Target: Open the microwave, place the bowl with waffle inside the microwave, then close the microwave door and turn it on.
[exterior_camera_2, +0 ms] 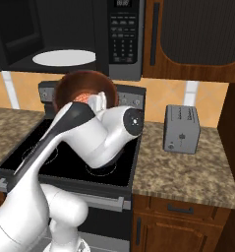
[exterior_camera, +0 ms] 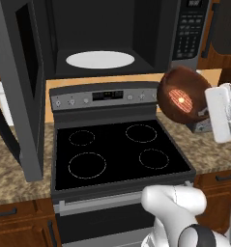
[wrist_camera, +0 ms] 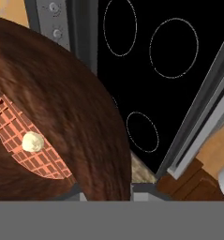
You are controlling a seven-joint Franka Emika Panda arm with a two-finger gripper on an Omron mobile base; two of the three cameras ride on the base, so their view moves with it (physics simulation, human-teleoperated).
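Carrying, left base view: the bowl (exterior_camera: 183,94) hangs in the air beside the stove's (exterior_camera: 118,149) right back corner, tipped so its mouth faces the camera, and the white hand at its right rim has it by the edge.
Contents, left base view: the waffle (exterior_camera: 180,100) sits against the bowl's bottom with a pale dab in its middle; the tilt looks steep enough to risk a slide, in my judgement.
Target, left base view: the microwave (exterior_camera: 112,36) stands above the stove with the microwave door (exterior_camera: 20,87) swung wide to the left, so the white turntable plate (exterior_camera: 100,60) lies bare and ready, higher than the bowl.
Carrying, right base view: the bowl (exterior_camera_2: 85,92) is held over the stove's control panel, below the cavity, and the arm hides its lower half.
Bench, right base view: a grey toaster (exterior_camera_2: 182,129) stands on the bench (exterior_camera_2: 188,167) near the wall, well apart from the bowl.
Grip, hand view: the jaws are clenched on the rim of the bowl (wrist_camera: 52,117), whose brown wall runs down to the fingertips.
Contents, hand view: the waffle (wrist_camera: 29,140) lies inside, partly hidden by the near wall.
Stage: opening is done; lifting the bowl in, then levelling it, seems next.
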